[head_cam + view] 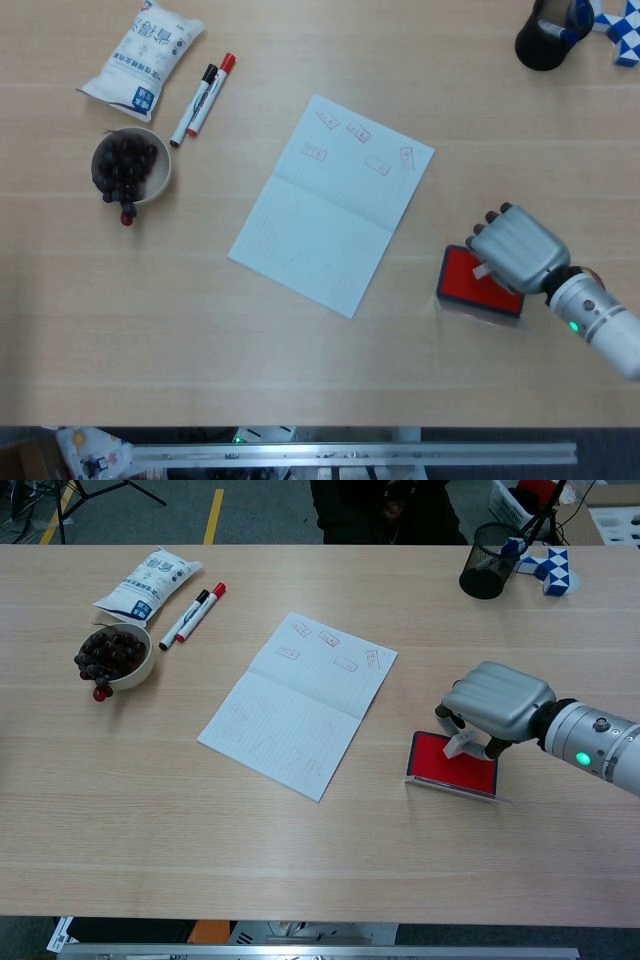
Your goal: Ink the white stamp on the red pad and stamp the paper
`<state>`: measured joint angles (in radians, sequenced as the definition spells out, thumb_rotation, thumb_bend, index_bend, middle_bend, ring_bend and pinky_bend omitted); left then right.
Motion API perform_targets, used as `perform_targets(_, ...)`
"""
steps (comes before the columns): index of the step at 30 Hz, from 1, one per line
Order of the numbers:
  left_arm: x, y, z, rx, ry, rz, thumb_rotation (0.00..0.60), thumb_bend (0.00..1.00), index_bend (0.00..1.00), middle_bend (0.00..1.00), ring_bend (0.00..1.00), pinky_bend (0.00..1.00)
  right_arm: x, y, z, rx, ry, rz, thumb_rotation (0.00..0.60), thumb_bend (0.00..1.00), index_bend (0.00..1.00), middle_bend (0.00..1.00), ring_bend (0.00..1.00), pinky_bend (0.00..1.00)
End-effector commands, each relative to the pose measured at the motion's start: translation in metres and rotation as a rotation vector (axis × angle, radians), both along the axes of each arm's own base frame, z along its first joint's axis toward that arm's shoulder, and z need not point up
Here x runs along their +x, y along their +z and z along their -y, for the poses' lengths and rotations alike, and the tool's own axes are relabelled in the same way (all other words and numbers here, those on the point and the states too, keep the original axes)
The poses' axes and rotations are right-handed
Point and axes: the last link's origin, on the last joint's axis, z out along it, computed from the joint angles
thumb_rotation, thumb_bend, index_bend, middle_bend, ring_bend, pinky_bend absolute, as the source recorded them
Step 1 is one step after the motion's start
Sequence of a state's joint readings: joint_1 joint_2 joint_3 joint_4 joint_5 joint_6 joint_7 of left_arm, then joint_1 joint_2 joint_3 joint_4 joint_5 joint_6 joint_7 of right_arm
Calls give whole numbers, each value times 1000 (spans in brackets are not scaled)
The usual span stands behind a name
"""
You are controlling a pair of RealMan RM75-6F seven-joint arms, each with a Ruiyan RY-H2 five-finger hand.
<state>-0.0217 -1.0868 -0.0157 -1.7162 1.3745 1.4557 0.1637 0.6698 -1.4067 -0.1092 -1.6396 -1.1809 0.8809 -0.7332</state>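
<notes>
Right hand [513, 248] sat over the red pad [470, 280] at the right side of the desk [300, 350], fingers curled down around the white stamp [461, 744]. In the chest view the stamp poked out under the palm, pinched between thumb and fingers, its lower end on or just above the red surface; contact couldn't be confirmed. In the head view only a small white sliver of the stamp [482, 269] showed below the knuckles. The right forearm ran off toward the lower right edge, with a green light on the wrist.

Left hand wasn't visible in either view.

The paper [330, 205] lay mid-desk, tilted, well apart from the pad, to its left. It was lined, with a fold across the middle. Several small red stamp marks [352, 146] were on its upper half; the lower half had only faint marks that were hard to read.

Upper left: a white snack bag [143, 51], and just beside it two markers [203, 97], one black-capped and one red-capped, lying side by side. Below them was a bowl [131, 166] of dark round fruit, with a few pieces hanging over the rim. Upper right corner: a black mesh pen cup [545, 35] and a blue-and-white puzzle toy [618, 27] next to it.
</notes>
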Motion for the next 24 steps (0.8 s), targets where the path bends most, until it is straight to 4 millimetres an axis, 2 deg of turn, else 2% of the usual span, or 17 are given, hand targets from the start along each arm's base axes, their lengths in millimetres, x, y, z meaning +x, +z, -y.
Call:
perform_targets(1,0,0,0,0,0,0,600,174,200,143,177,99,0,-1,-1,2,2,-3,600,440,716,514,390,399)
perform_targets(19,-1,1,1,2,4,0,600,175,186,143,177,99,-3,-2,-1,0,-3,-8,600,440,724,520,390,399)
perform_targets(24,0,3,2,10,2,2,600,174,184,143,177,99,5,9,2,-21,-35,54,600,440,724,520,390,399)
